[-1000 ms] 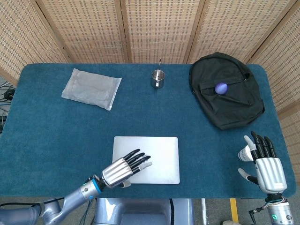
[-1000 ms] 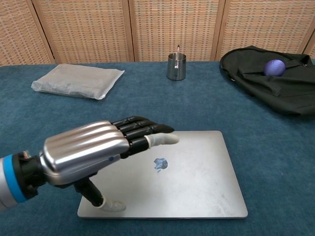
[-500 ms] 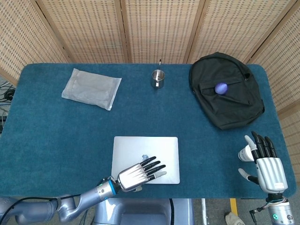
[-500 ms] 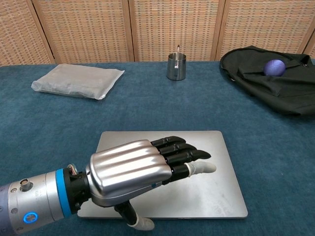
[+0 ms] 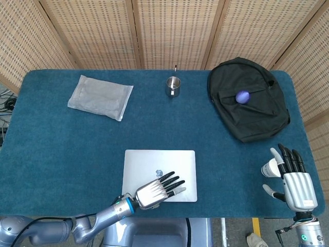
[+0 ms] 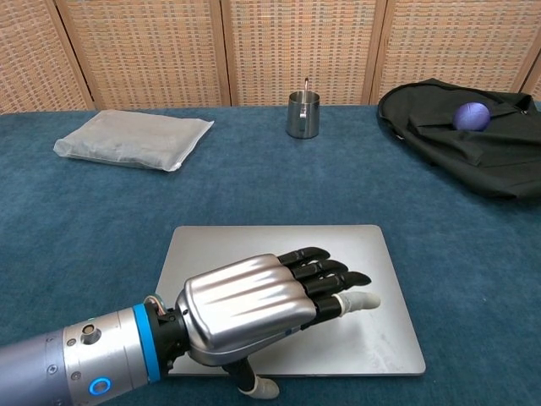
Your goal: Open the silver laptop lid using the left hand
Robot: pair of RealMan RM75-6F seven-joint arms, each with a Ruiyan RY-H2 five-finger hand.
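1. Left hand (image 6: 254, 309) nearest the robot, spread flat and empty over the near edge of the silver laptop (image 5: 175, 162), thumb tucked below that front lip; contact uncertain.
2. Laptop closed, flat on the blue counter (image 5: 61, 149), long axis left to right, hinge side likely away from the robot; lid lift probably upward from the near edge.
3. Right hand (image 5: 294, 180) well off to the right, spread, holding nothing.
4. Farther back: steel cup (image 5: 173, 86), black backpack (image 5: 252, 110).

Left hand (image 6: 254, 309) hides laptop's (image 6: 355, 254) near edge, contact unclear, right arm cut off
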